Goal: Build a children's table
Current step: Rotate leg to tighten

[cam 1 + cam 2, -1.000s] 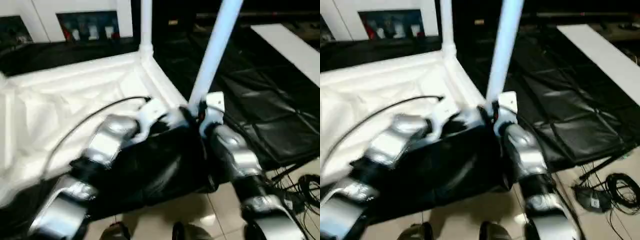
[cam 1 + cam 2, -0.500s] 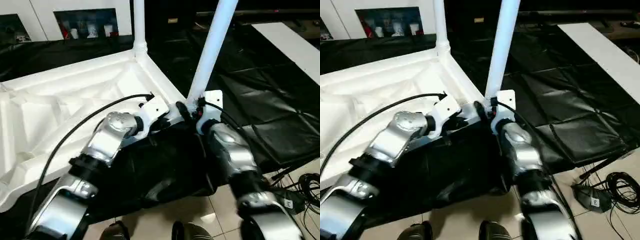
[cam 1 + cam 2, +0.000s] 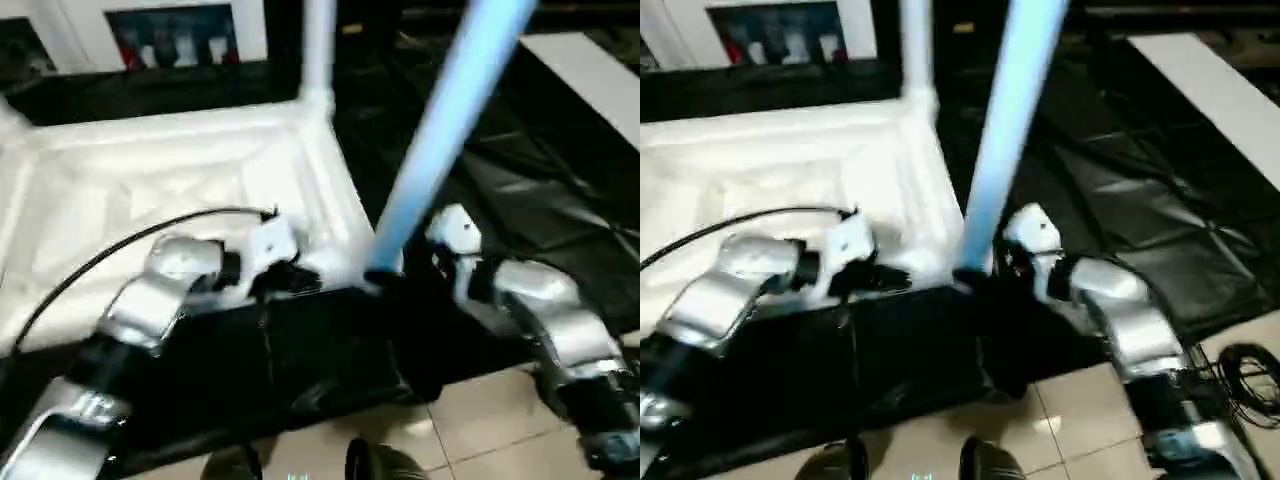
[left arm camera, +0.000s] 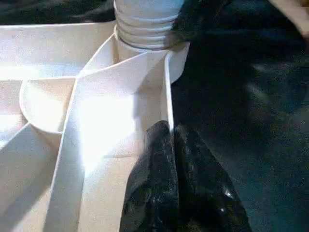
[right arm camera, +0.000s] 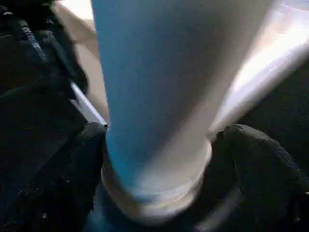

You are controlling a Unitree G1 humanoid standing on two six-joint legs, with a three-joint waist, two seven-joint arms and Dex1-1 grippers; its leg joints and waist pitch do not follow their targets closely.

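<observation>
Leg [image 3: 440, 140] now leans harder toward 1 o'clock than a moment back, right gripper [image 5: 159, 159] clamped round its base at the tabletop's [image 3: 150, 170] near corner socket. Left gripper [image 4: 175, 159] sits pinched closed on the rim, so the leg probably isn't seated yet.

Table top [image 3: 150, 180] underside-up at left, near leg [image 3: 440, 130] in its right corner socket.

our left gripper [image 4: 171, 145] points toward 3 o'clock, fingers pressed together. our right gripper [image 5: 159, 193] reaches toward 10 o'clock, fingers [image 5: 256, 159] spread apart. both silver forearms angle inward.
</observation>
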